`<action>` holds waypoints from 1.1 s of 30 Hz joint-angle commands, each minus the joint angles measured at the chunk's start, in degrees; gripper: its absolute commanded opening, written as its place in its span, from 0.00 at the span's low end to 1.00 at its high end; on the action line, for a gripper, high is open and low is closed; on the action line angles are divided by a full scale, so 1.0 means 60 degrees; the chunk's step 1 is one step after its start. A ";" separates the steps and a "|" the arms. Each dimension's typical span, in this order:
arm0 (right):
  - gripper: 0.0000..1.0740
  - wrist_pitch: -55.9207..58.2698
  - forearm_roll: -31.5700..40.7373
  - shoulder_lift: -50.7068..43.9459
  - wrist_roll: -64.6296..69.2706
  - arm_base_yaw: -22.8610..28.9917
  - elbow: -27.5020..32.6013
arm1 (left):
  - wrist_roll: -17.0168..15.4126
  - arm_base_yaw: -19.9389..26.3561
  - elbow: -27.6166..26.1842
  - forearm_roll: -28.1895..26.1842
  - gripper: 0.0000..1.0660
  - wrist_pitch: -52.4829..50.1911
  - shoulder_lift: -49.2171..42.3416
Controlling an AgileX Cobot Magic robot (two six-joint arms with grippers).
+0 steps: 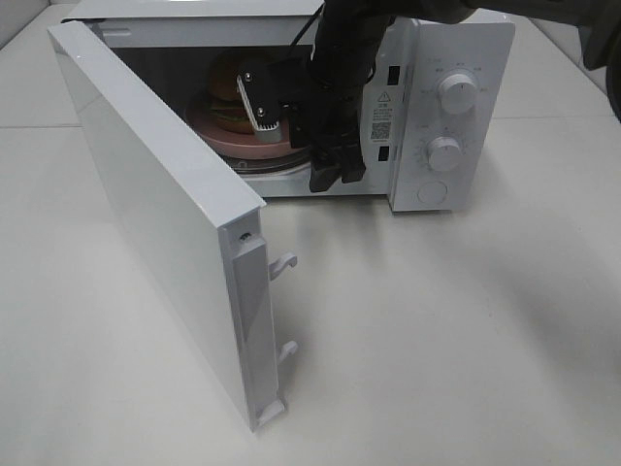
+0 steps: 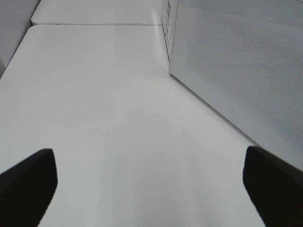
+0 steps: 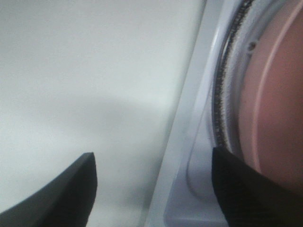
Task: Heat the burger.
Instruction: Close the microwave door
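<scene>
White table [image 1: 437,320], microwave [image 1: 456,58] door [image 1: 146,194] open. Burger [image 1: 225,92] sat on plate [image 1: 233,146] inside the cavity. Prob. light, soft, stack apt to slide: handle via plate rim, not bun. R gripper [image 3: 152,156] at opening, jaws apart, empty. L gripper [image 2: 149,152] wide, empty.

Soft, even light from above washes the white table [image 1: 437,340] and microwave [image 1: 466,58] nearly flat in the high view, leaving only faint grey shadows beside the open door [image 1: 146,214], while the cavity is dim and the burger [image 1: 225,76] within it murky. The left wrist view is bright and fairly sharp, with the left gripper [image 2: 149,152] a pair of featureless black silhouettes. The right wrist view is too close to focus: the pink plate [image 3: 274,104], the turntable rim [image 3: 218,94] and the right gripper [image 3: 151,158] are all smeared.
</scene>
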 commanded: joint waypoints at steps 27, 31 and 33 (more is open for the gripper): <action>0.90 -0.0162 0.0010 -0.4154 0.0898 -0.0029 0.5042 | 0.0019 0.0000 0.0019 -0.0067 0.94 -0.0076 -0.0153; 0.90 -0.0010 0.0010 -0.4698 0.1155 -0.0029 0.5653 | 0.0019 0.0000 0.0019 -0.0067 0.94 -0.0076 -0.0153; 0.90 0.0086 0.0010 -0.5052 0.1337 -0.0029 0.6007 | 0.0019 0.0000 0.0019 -0.0067 0.94 -0.0076 -0.0153</action>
